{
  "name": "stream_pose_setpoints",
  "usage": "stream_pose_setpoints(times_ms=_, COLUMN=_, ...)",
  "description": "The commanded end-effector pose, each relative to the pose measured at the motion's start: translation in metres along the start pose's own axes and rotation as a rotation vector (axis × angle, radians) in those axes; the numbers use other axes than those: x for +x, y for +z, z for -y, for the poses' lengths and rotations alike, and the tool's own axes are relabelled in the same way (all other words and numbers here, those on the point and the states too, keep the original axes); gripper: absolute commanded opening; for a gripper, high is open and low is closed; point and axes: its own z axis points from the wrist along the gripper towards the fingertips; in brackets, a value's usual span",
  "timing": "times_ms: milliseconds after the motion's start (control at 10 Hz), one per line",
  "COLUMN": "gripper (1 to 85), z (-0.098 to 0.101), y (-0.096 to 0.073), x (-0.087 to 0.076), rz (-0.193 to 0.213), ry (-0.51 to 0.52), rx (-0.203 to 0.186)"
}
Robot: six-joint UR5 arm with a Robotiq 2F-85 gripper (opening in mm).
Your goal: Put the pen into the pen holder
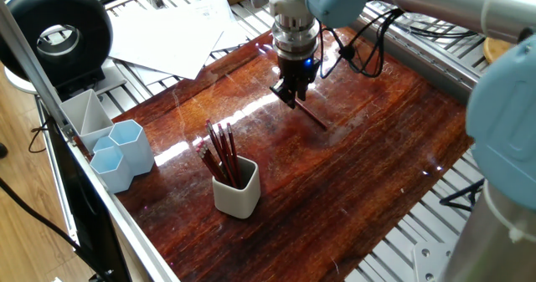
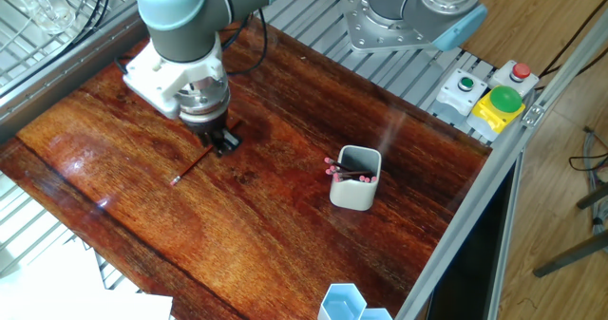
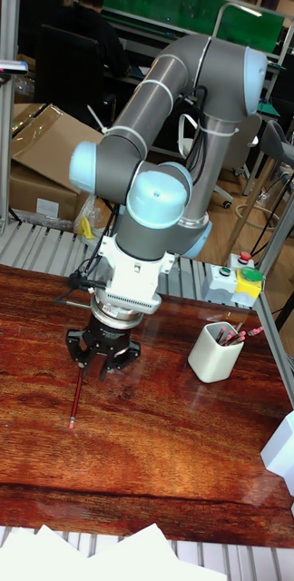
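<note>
A thin dark red pen lies flat on the wooden table; it also shows as the pen and the pen. My gripper hangs low over the pen's near half, open, its fingers straddling that half without closing on it. The other fixed view and the tall view give the same picture of the gripper and gripper. The off-white pen holder stands upright near the table's front edge with several red pens in it, well apart from the gripper; see pen holder and pen holder.
Pale blue hexagonal cups and a grey triangular tray sit at the table's left corner. Loose papers lie beyond the far edge. A button box is mounted by the robot base.
</note>
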Motion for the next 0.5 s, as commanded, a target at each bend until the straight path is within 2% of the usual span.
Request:
stream_pose_setpoints(times_ms=0, gripper=34.3, z=0.012, y=0.008, x=-0.004, rz=-0.069, ry=-0.025, rx=0.002)
stream_pose_setpoints(times_ms=100, gripper=33.7, z=0.023, y=0.01, x=-0.007, rz=-0.08, ry=-0.041, rx=0.015)
stream_pose_setpoints(times_ms=200, gripper=33.7, z=0.028, y=0.009, x=-0.007, rz=-0.089, ry=-0.047, rx=0.011)
stream_pose_setpoints(times_ms=300, gripper=33.7, z=0.03, y=0.009, x=-0.007, rz=-0.097, ry=-0.045, rx=0.012)
stream_pose_setpoints(times_ms=400, gripper=33.3, z=0.024, y=0.01, x=-0.006, rz=-0.108, ry=-0.03, rx=-0.007)
